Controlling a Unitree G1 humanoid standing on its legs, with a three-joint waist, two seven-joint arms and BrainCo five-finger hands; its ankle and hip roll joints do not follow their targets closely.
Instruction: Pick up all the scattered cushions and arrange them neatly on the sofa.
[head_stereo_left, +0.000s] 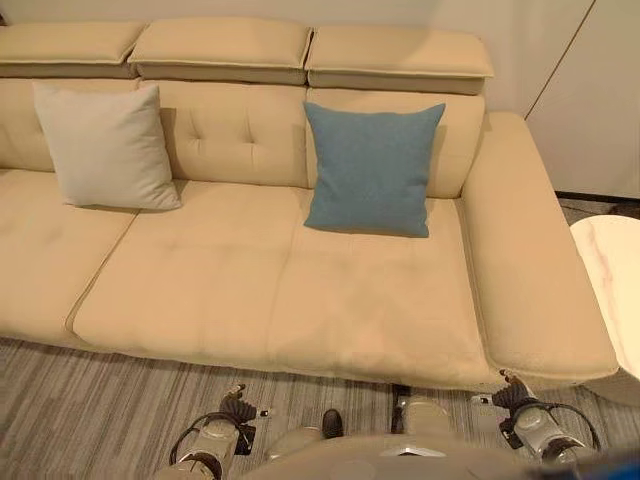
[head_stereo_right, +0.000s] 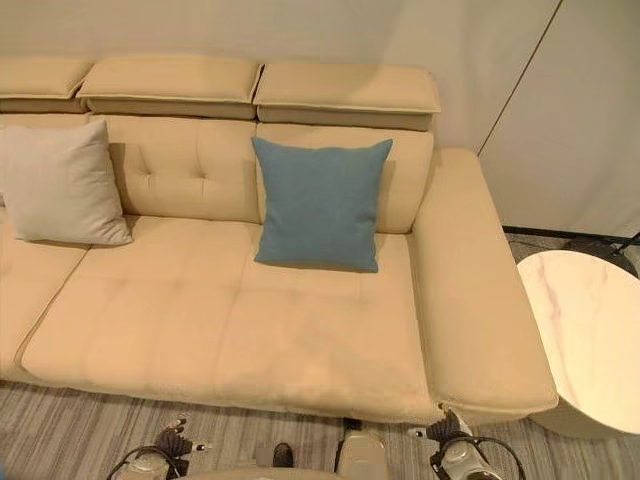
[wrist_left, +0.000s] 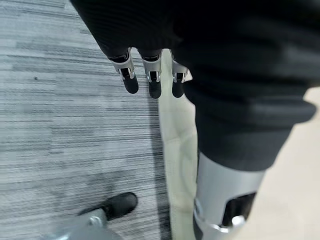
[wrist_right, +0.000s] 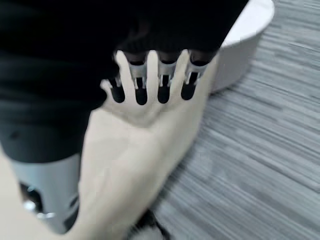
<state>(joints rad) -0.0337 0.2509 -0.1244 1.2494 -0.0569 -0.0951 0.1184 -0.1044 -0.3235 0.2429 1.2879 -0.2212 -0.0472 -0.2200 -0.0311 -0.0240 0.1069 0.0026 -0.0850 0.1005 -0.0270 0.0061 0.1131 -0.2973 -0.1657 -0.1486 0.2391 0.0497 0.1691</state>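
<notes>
Head views: beige sofa (head_stereo_left: 300, 300) fills most of the frame, front edge running along the lower part. Two cushions on it, both upright, leaning on the backrest:
- blue cushion (head_stereo_left: 372, 167), just right of centre, bottom edge on the seat, near the right armrest but not touching it.
- pale grey cushion (head_stereo_left: 105, 145), upper left of frame, on the left seat section, well apart from the blue one.

Striped grey carpet (head_stereo_left: 100, 400) runs across the bottom of the frame, in front of the sofa. Round white side table (head_stereo_right: 590, 340) at the right edge, just beside the sofa's right armrest.

Left hand (wrist_left: 150, 80): wrist view shows fingers straight and slightly spread, hanging over the carpet beside the sofa's front edge, holding nothing. In the head view it sits low at bottom left (head_stereo_left: 235, 408).

Right hand (wrist_right: 150, 87): fingers straight, spread, empty, hanging over the sofa's right front corner with the side table past it. Bottom right in the head view (head_stereo_left: 515, 395).
</notes>
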